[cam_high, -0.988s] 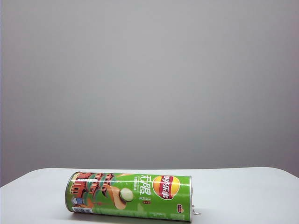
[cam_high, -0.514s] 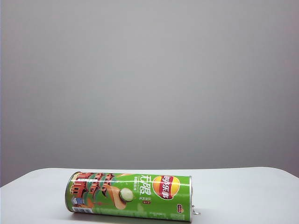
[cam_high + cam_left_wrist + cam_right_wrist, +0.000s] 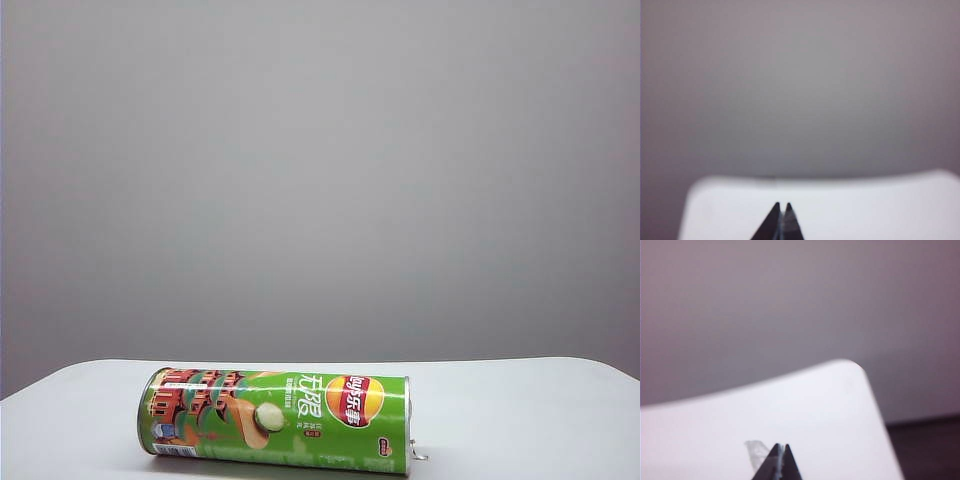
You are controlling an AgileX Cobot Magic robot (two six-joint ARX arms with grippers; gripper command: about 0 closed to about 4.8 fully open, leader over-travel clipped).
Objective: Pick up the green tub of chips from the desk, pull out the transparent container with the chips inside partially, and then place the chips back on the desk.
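Observation:
The green tub of chips (image 3: pixel 275 418) lies on its side on the white desk (image 3: pixel 520 410), near the front edge, with its Lay's logo facing the exterior view. A small silvery tab (image 3: pixel 419 455) sticks out at its right end. The transparent container and the chips are hidden. Neither gripper appears in the exterior view. In the left wrist view my left gripper (image 3: pixel 782 205) is shut and empty above the bare desk (image 3: pixel 865 205). My right gripper (image 3: pixel 780 445) is shut too, with a pale translucent scrap (image 3: pixel 756 452) at its tips; I cannot tell what it is.
A plain grey wall (image 3: pixel 320 170) fills the background. The desk's rounded far corner (image 3: pixel 852 365) shows in the right wrist view, with dark floor (image 3: pixel 930 450) beyond its edge. White desk surface (image 3: pixel 80 400) lies to both sides of the tub.

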